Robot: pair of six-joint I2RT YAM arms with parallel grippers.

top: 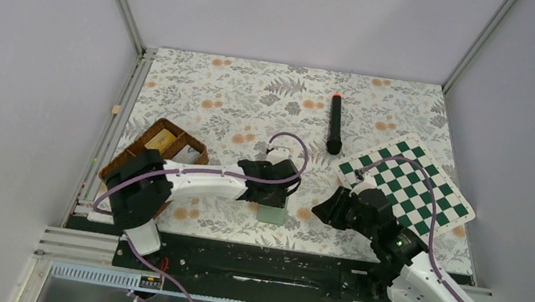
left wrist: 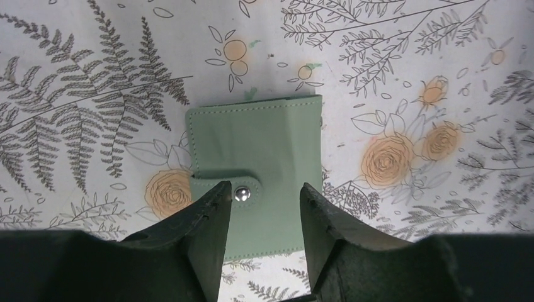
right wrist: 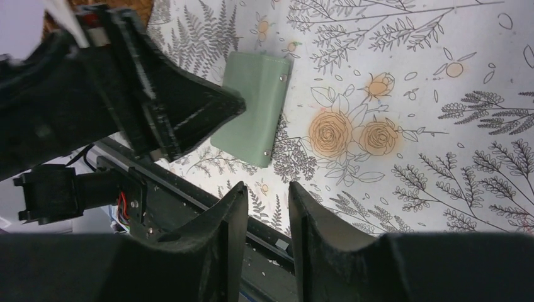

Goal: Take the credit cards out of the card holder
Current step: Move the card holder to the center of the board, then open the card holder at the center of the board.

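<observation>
Sage-green material, perhaps leather, makes the card holder [left wrist: 255, 145]. It lies flat on the flowered table [left wrist: 409, 63], close to the near edge, folded shut, with its tab [left wrist: 217, 181] pressed down on a small metal snap [left wrist: 240, 195]. The credit cards are not visible; I judge that they are inside, so the step in hand is to open the holder. The left claw [left wrist: 266, 189] hangs over it, released, its fingers apart on either side of the snap and grasping nothing; whether the tips touch the holder I cannot tell. The right claw [right wrist: 267, 187] waits to the right over bare table, with a narrow gap between its fingers and nothing in it. To do this step well, one claw should press the body of the holder down while the other takes the free end of the tab and lifts it gently. Without that pressing, a pull would probably only drag the whole wallet. The left wrist view shows the snap and the stitching clearly, while in the top view the arm covers most of the holder. The right wrist view alone shows the left claw from the side. The top view shows the chessboard [top: 409, 188] and the wicker tray [top: 157, 153], both well apart from the holder.
</observation>
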